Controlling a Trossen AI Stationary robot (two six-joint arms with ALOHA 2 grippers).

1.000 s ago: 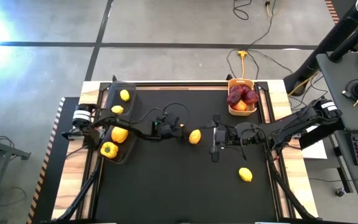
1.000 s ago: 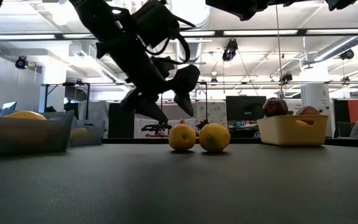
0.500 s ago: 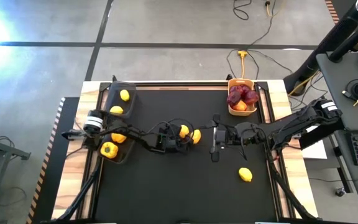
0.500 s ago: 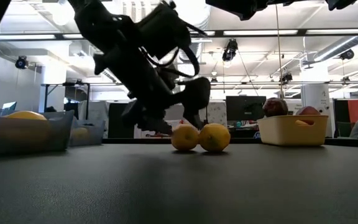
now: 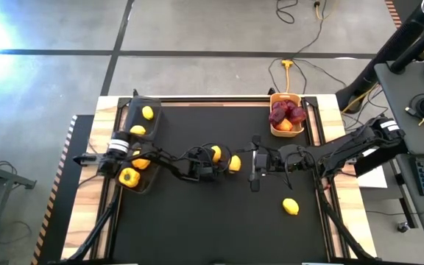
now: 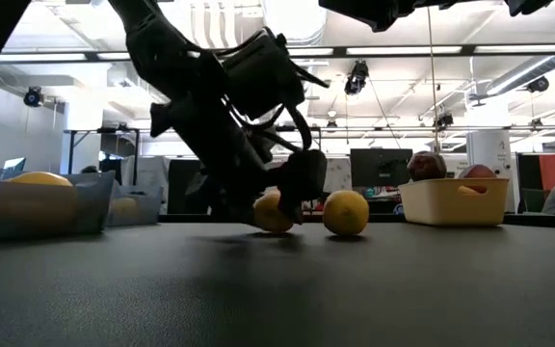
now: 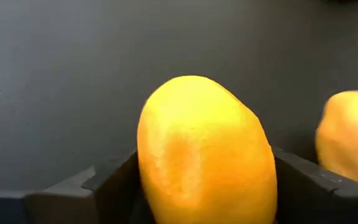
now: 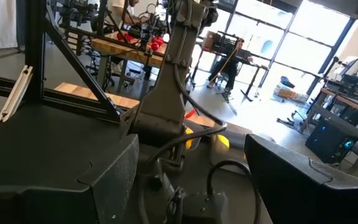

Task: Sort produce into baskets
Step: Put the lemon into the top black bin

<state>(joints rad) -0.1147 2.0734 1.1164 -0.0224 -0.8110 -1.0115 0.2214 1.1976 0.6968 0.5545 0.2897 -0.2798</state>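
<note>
My left gripper [image 5: 213, 160] is low over the middle of the black table, shut on a yellow lemon [image 5: 215, 154], which also shows in the low view [image 6: 272, 213]. A second lemon [image 5: 234, 163] lies just right of it and a third [image 5: 291, 207] lies near the front right. My right gripper [image 5: 254, 163] waits open and empty right of the second lemon. The two dark bins [image 5: 155, 116] at the left hold lemons and yellow peppers. The yellow basket [image 5: 274, 129] at the far right holds red produce. My left gripper pinches the lemon's two sides [image 7: 151, 168] between its two fingers [image 7: 114, 183]. The fingers come slanting down from the table's left. The lemon's underside [image 6: 272, 229] is at the table top; I cannot tell whether it is lifted.
The second lemon [image 6: 345, 213] lies close beside the held one, between my two grippers. Bare black mat lies toward the near edge. Wooden strips and a metal frame border the mat [image 5: 197, 221].
My left gripper has gone down, and its fingers have come around the lemon. The held lemon has shifted a little toward the left and the second lemon a little toward the right, so the two now lie apart.
</note>
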